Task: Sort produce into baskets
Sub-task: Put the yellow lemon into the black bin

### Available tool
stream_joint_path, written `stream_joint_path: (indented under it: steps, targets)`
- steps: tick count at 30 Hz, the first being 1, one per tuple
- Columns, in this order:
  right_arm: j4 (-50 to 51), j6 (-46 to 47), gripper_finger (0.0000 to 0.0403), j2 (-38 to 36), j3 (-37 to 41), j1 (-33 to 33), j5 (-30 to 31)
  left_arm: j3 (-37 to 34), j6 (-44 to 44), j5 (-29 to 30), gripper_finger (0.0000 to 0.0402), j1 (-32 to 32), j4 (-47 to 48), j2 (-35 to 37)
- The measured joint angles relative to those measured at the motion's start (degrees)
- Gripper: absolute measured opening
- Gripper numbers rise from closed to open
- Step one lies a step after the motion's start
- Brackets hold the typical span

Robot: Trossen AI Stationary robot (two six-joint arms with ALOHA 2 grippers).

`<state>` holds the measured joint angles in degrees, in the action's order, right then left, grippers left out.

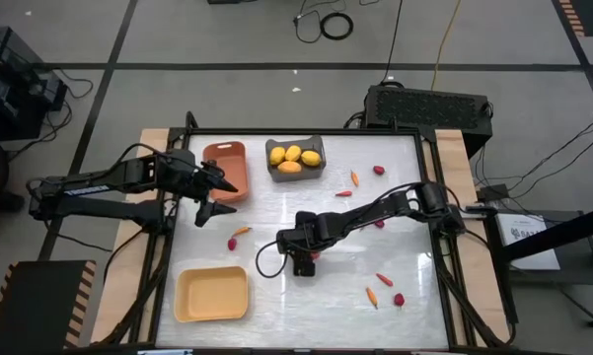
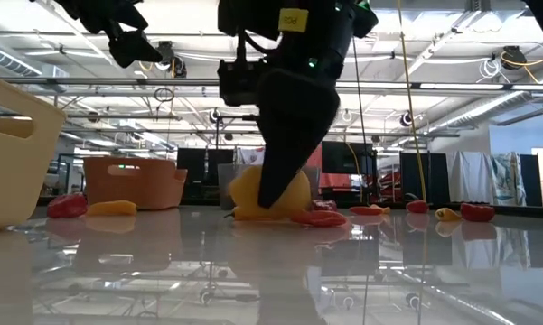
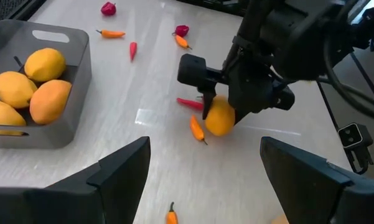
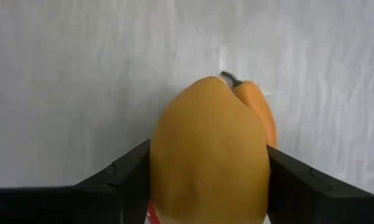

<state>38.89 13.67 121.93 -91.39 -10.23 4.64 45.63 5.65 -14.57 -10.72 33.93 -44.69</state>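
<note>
1. The high view looks straight down from well above, taking in the whole table point(image 1: 306, 296), with floor around it.
2. The low view sits at tabletop level, facing across the glossy surface into the room, very near the yellow fruit point(image 2: 271, 194) at frame centre.
3. The left wrist view looks down obliquely from mid distance; it shares that fruit point(image 3: 219, 118) and the grey basket point(image 3: 74, 81), upper left.
4. The right wrist view presses close on the same fruit point(image 4: 205, 155).

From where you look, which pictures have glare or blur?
Low view: the glossy table mirrors the ceiling lights. Right wrist view: the lemon fills the frame's lower middle, soft and close. High view: pale sheen across the table's middle.
</note>
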Motion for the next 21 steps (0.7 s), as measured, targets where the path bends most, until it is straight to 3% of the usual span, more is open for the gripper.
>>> stream_joint_path:
  steps: [9,16,21]
  targets:
    - [-1.2,0.6,0.0243,-7.5,0.0,6.2,-6.4,0.0,-0.5,0.0,0.0311,0.0,0.0,0.0]
    - [-4.2,-4.7,0.0244,-11.9,-0.1,17.1,-5.6,0.0,0.0,2.0,0.0311,0.0,0.0,0.0]
    - [-6.1,-5.9,0.0244,-12.0,-0.1,25.6,-5.6,0.0,3.9,7.1,0.0311,0.0,0.0,0.0]
